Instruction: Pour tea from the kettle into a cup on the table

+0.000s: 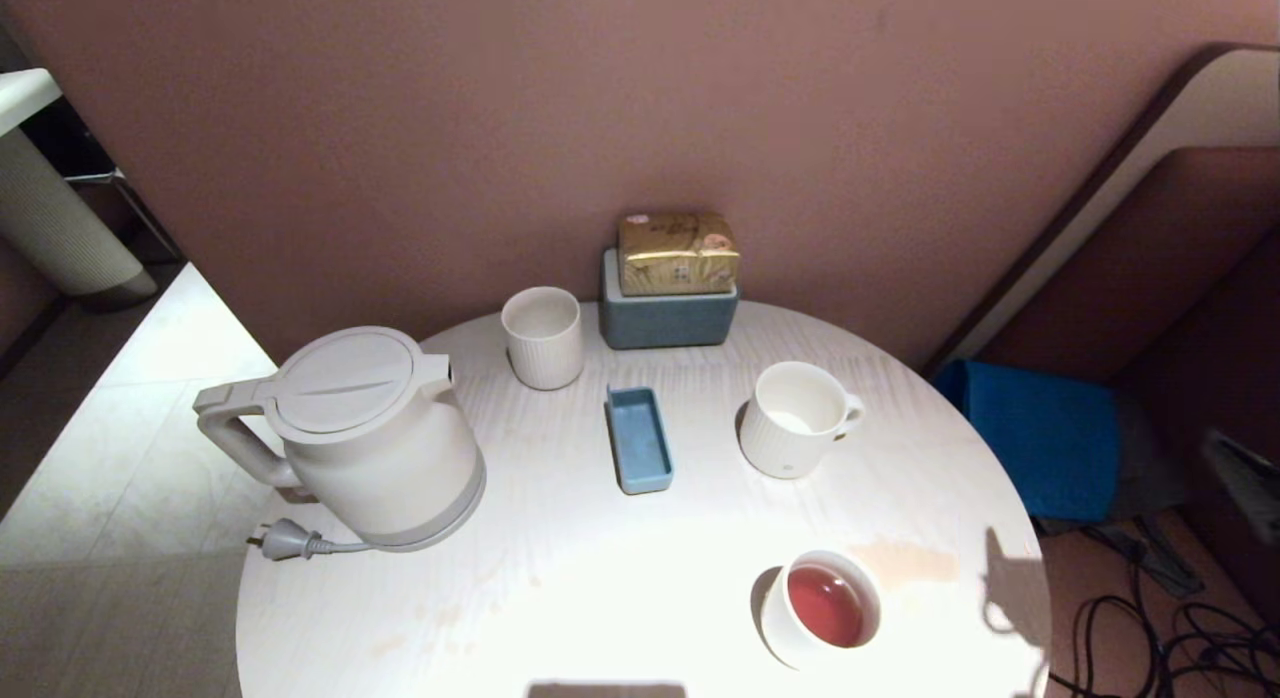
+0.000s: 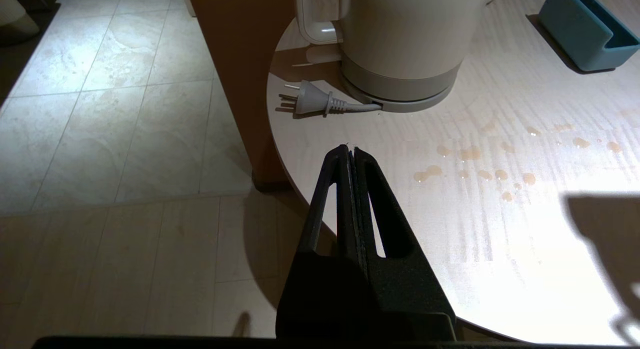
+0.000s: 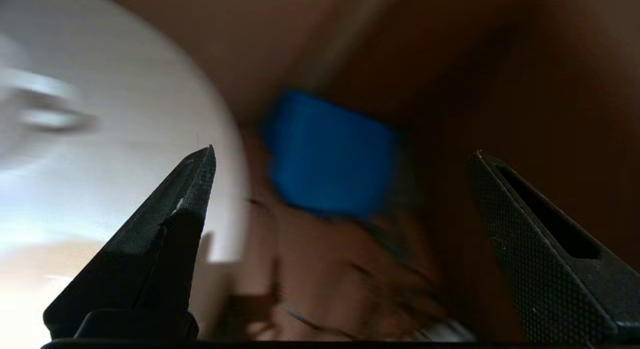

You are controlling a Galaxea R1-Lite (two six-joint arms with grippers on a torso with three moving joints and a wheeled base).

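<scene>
The cream-white kettle (image 1: 370, 438) stands with its lid shut at the left of the round white table (image 1: 600, 578), handle pointing left. Its base and handle also fill the far part of the left wrist view (image 2: 400, 39). The cup (image 1: 800, 418), a squat ribbed mug with a small handle, stands upright at the right middle. Red tea (image 1: 825, 606) fills a smooth white cup near the front right edge. My left gripper (image 2: 350, 149) is shut and empty above the table's near left rim. My right gripper (image 3: 345, 154) is open and empty beyond the table's right edge. Neither gripper shows in the head view.
A ribbed tumbler (image 1: 543, 336) stands behind the kettle. A blue tray (image 1: 638, 438) lies mid-table, and a blue box (image 1: 668, 318) carrying a gold packet (image 1: 678, 253) sits against the wall. The kettle's plug (image 2: 310, 99) lies loose, and spilled drops (image 2: 480, 164) dot the table. A blue cushion (image 1: 1040, 428) lies right.
</scene>
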